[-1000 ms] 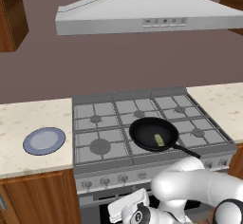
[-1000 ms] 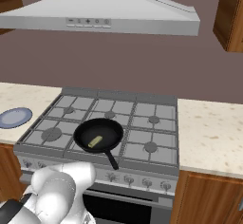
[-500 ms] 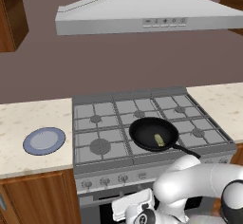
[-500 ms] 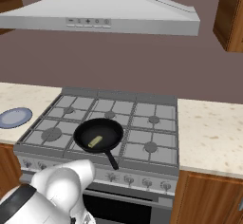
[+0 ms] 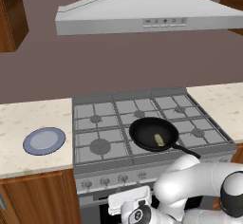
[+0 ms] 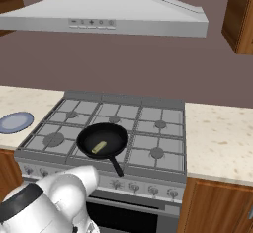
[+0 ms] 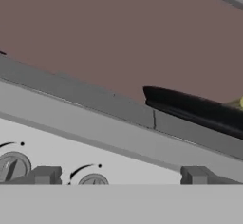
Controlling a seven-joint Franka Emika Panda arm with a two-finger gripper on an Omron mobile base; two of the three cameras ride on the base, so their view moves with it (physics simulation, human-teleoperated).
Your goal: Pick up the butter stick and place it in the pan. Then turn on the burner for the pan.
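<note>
We see the butter stick lying inside the pan, on its black floor toward the side where the handle leaves the rim. In the right base view the butter stick sits a little off the middle of the pan, and the long straight handle points toward the front edge of the stove.

The pan rests on the front row of burners, near the middle of the stove. A row of knobs runs along the stove's front panel, below the pan. The blue-grey plate lies on the pale surface to the left of the stove, well apart from the pan. A grey range hood hangs above the cooktop.

The end effector is down low in front of the stove's front panel. Its 2 small dark fingertips stand far apart, wide open, with nothing between them. In the hand view they rise just before the front panel, with 2 round knobs between and beside the left tip. Above the panel, the black pan shows edge-on, with a sliver of pale yellow at the far right.

In the left base view, the white arm bends low across the oven front.
</note>
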